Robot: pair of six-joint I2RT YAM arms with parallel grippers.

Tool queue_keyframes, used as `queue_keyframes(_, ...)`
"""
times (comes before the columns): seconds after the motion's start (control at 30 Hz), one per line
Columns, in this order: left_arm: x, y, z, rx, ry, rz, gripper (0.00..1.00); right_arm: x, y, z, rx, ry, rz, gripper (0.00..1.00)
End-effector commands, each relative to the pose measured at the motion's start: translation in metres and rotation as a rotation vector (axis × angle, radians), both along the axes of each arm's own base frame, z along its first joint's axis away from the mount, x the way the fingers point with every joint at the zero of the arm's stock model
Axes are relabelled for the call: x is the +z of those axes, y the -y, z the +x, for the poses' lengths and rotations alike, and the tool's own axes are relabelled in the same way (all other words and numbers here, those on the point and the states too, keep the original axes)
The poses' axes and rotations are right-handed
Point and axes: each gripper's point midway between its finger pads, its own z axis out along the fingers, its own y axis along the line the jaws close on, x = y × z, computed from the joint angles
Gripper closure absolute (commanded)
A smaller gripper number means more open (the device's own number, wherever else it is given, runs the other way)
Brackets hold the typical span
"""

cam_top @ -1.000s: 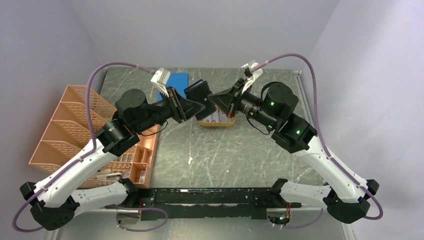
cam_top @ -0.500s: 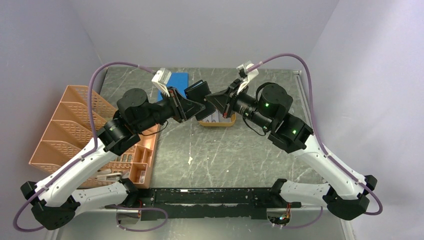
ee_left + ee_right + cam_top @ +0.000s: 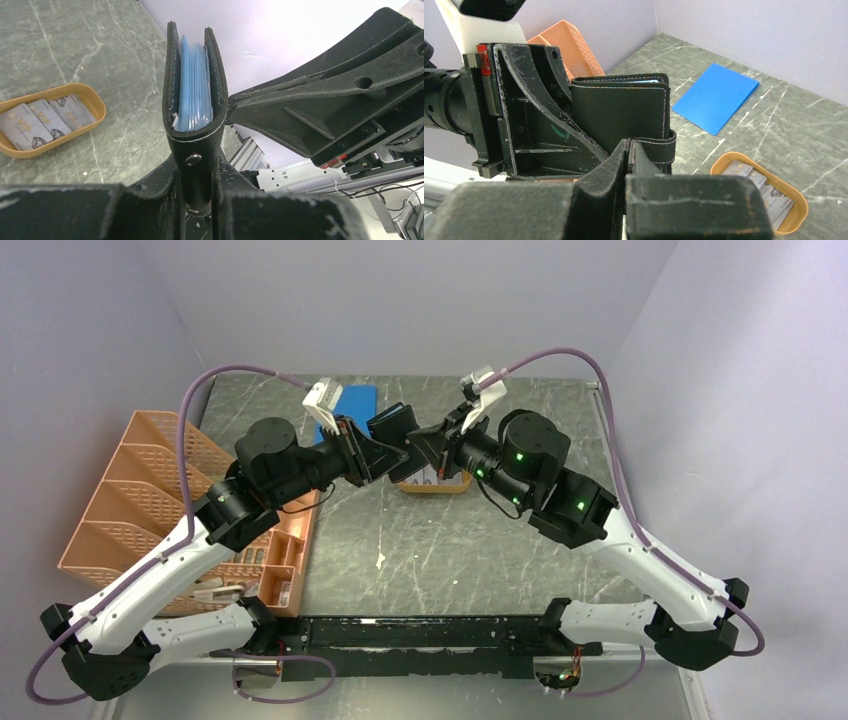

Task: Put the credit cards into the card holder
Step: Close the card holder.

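Observation:
My left gripper (image 3: 197, 167) is shut on the card holder (image 3: 195, 90), a black wallet held upright by its spine above the table, its two covers slightly apart and bluish pockets showing between them. From the right, my right gripper (image 3: 629, 147) is shut, nothing visible between its fingers, its tips against the wallet's snap tab (image 3: 663, 145). In the top view the two grippers meet at the wallet (image 3: 393, 423). The credit cards (image 3: 45, 117) lie pale and flat in an orange oval tray (image 3: 796, 200) on the table below.
A blue flat sheet (image 3: 716, 97) lies at the back of the table. An orange mesh file rack (image 3: 140, 480) and a small orange organiser (image 3: 275, 560) stand along the left side. Walls close in the back and both sides.
My right arm has turned slightly, keeping its shut gripper up against the wallet. The left arm and the wallet have stayed where they were.

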Motion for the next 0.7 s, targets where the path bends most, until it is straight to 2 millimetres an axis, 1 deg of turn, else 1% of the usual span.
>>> queue_keyframes(0.0,0.033,-0.003,-0.01,-0.028,0.086,-0.075,0.95,-0.011,-0.005,-0.001,-0.01,-0.005,-0.059,1.0)
queue_keyframes(0.43,0.038,-0.012,-0.011,0.003,0.1,-0.093,0.95,-0.016,-0.009,-0.005,-0.007,0.014,-0.097,1.0)
queue_keyframes(0.67,0.041,-0.012,-0.013,-0.004,0.103,-0.105,0.95,-0.017,-0.008,-0.005,-0.014,0.022,-0.104,1.0)
